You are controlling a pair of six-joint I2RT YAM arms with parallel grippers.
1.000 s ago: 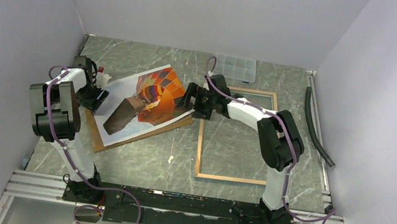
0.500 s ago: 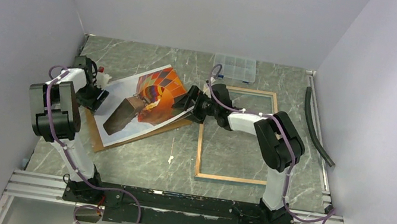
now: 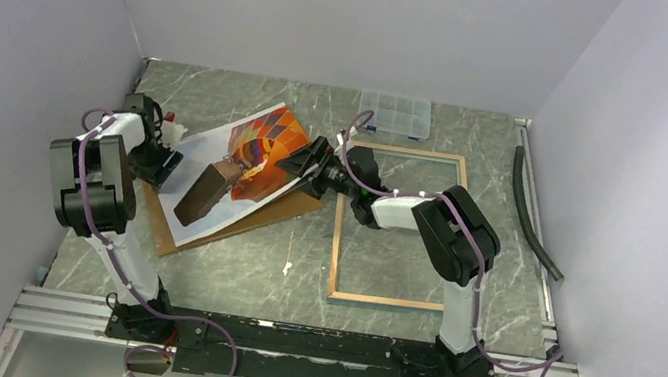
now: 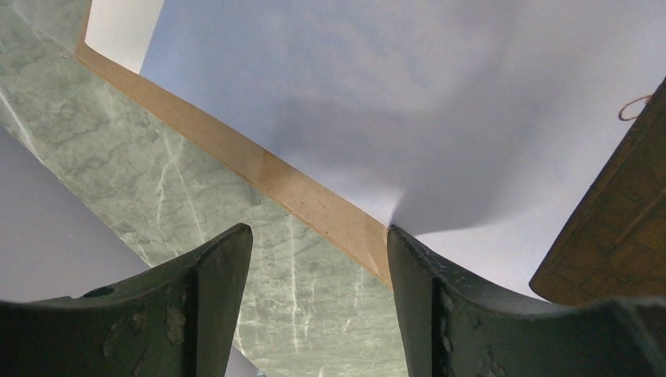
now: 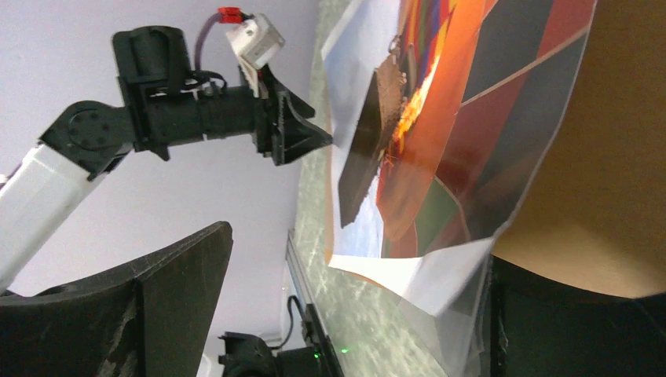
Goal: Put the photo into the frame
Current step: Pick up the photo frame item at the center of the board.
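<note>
The photo (image 3: pixel 232 167), an orange-red balloon print, lies tilted on the brown backing board (image 3: pixel 291 207) left of centre. The frame (image 3: pixel 336 250) lies tan side up to the right, with table showing through it. My right gripper (image 3: pixel 308 164) is open at the photo's right corner. In the right wrist view (image 5: pixel 353 314) that lifted corner (image 5: pixel 448 271) rests against one of its fingers (image 5: pixel 565 330). My left gripper (image 3: pixel 162 161) is open at the photo's left edge. In the left wrist view (image 4: pixel 318 275) one of its fingers (image 4: pixel 424 298) touches the board's edge (image 4: pixel 259 169) under the photo (image 4: pixel 393 94).
A clear compartment box (image 3: pixel 395 112) stands at the back beyond the frame. A black hose (image 3: pixel 533 215) runs along the right wall. A small white camera with a red plug (image 3: pixel 172 131) sits on the left gripper. A white scrap (image 3: pixel 287 267) lies on the table.
The right gripper has swung left and up to the photo's right corner. The photo's right side is now lifted. The left arm has not moved.
</note>
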